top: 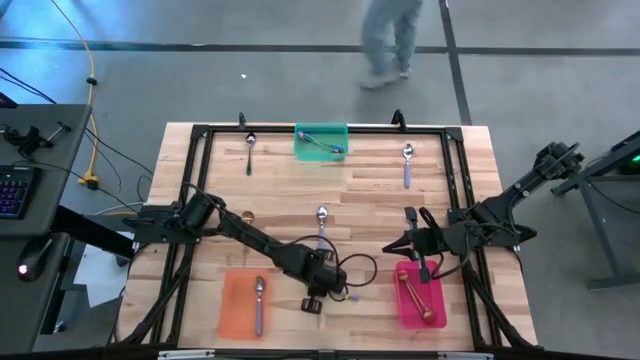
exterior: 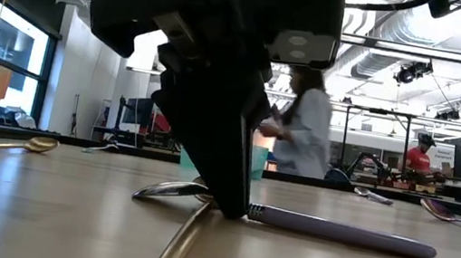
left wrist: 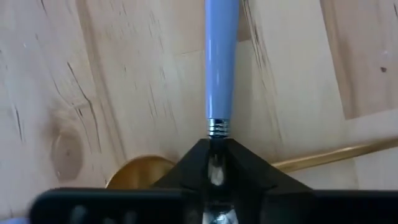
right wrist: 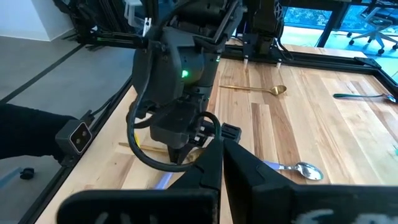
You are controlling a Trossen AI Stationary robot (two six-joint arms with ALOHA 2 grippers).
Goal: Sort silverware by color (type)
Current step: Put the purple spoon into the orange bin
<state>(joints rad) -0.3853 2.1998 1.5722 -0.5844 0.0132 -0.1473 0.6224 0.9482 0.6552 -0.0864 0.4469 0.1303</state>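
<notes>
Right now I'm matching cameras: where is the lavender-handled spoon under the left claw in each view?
High: lavender-handled spoon, a sliver right of the left claw, bottom centre.
Low: centre, lying flat.
Left wrist: centre.
Right wrist: bottom, left of centre.
Shared landmark: the left claw.

L arm reaches low across the tabletop front-centre, wrist bent down, left gripper (left wrist: 214, 163) w/ jaws pinched near-together at the surface. R arm folded at right, right gripper (top: 412, 243) jaws closed, hovering.
</notes>
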